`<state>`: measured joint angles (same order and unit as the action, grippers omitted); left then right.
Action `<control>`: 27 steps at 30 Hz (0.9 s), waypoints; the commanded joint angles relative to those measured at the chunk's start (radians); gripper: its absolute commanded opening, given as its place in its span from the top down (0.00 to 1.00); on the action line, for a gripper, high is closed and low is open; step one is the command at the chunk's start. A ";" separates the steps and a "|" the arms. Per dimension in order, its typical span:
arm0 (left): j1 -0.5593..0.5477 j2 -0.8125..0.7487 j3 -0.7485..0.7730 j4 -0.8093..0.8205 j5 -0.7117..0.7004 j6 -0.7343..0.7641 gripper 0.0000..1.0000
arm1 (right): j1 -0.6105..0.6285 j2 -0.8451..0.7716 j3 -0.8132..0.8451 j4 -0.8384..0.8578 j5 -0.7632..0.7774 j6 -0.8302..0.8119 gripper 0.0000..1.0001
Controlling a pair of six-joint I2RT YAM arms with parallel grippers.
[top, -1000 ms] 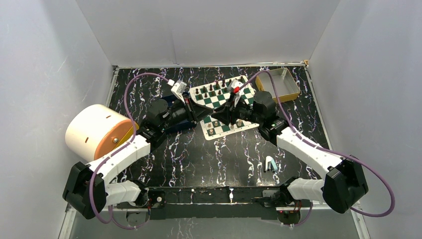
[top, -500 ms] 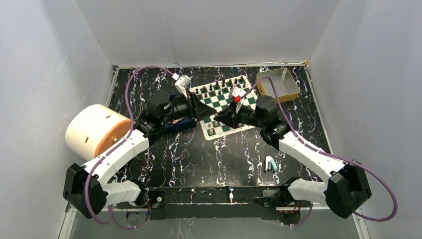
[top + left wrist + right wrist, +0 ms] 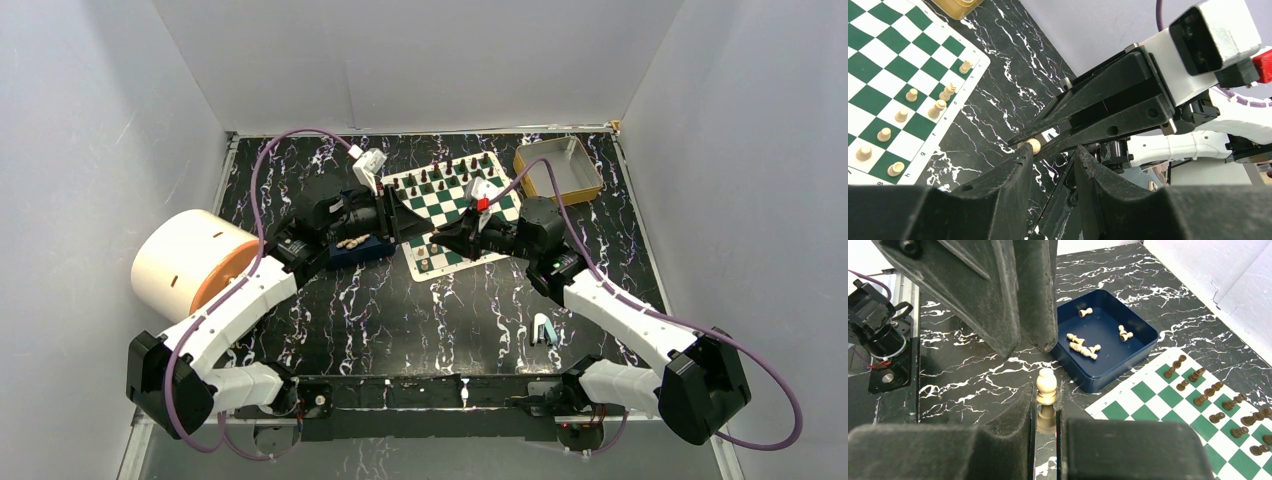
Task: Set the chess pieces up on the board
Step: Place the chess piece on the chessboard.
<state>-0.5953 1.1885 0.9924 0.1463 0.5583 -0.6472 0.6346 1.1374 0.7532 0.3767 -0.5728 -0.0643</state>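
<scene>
A cream chess piece (image 3: 1046, 385) stands upright between the fingers of my right gripper (image 3: 1046, 399), which is shut on its lower half. My left gripper (image 3: 1054, 152) is open just in front of it, its fingers (image 3: 1033, 295) hanging above the piece. In the left wrist view the piece's round head (image 3: 1034, 145) shows at the right gripper's tip, beside my left finger. The two grippers meet over the table by the board's (image 3: 450, 205) near left corner. Several cream pieces (image 3: 911, 95) stand along the board's near edge and dark pieces (image 3: 1218, 400) along the far one.
A blue tray (image 3: 1143, 347) holding several loose cream pieces (image 3: 1083, 346) sits left of the board. A yellow-rimmed tin (image 3: 557, 170) is at the back right. A big white and orange cylinder (image 3: 195, 262) lies at the left. A small teal object (image 3: 542, 328) lies near the front.
My right gripper has shut on the cream piece while my left gripper's jaws have opened off it. Both arms shifted slightly.
</scene>
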 commanded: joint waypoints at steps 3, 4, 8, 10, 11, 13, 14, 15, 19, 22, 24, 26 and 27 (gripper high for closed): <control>-0.004 0.017 0.048 -0.035 0.027 -0.021 0.67 | -0.004 -0.030 -0.005 0.085 -0.033 -0.003 0.99; -0.004 0.023 0.048 -0.031 0.031 -0.027 0.67 | -0.003 -0.031 -0.005 0.088 -0.036 -0.003 0.98; -0.004 0.041 0.045 -0.015 0.033 -0.049 0.68 | -0.004 -0.030 -0.004 0.097 -0.047 -0.002 0.98; -0.004 0.049 0.046 -0.012 0.034 -0.054 0.68 | -0.003 -0.028 -0.002 0.099 -0.053 -0.002 0.97; -0.004 0.052 0.045 -0.011 0.033 -0.053 0.69 | -0.004 -0.027 -0.002 0.101 -0.052 -0.002 0.97; -0.004 0.057 0.043 -0.009 0.032 -0.057 0.71 | -0.003 -0.027 -0.002 0.108 -0.050 -0.002 0.97; -0.004 0.060 0.041 -0.008 0.033 -0.059 0.71 | -0.004 -0.028 0.000 0.109 -0.049 -0.003 0.97; -0.004 0.063 0.041 -0.006 0.035 -0.062 0.72 | -0.004 -0.026 0.000 0.111 -0.048 -0.004 0.97; -0.004 0.072 0.037 0.000 0.051 -0.072 0.77 | -0.003 -0.020 0.001 0.118 -0.042 -0.003 0.97; -0.004 0.073 0.033 0.007 0.068 -0.076 0.82 | -0.004 -0.011 0.001 0.123 -0.033 0.003 0.97; -0.004 0.071 0.029 0.009 0.072 -0.074 0.88 | -0.003 -0.003 0.000 0.124 -0.027 0.011 0.96; -0.004 0.069 0.024 0.010 0.074 -0.065 0.95 | -0.003 0.004 -0.002 0.120 -0.016 0.021 0.92; -0.004 0.069 0.022 0.009 0.072 -0.058 0.96 | -0.003 0.006 -0.004 0.116 -0.009 0.025 0.90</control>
<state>-0.5938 1.2682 0.9989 0.1425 0.5892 -0.7181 0.6323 1.1393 0.7410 0.4194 -0.6041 -0.0555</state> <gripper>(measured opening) 0.099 0.178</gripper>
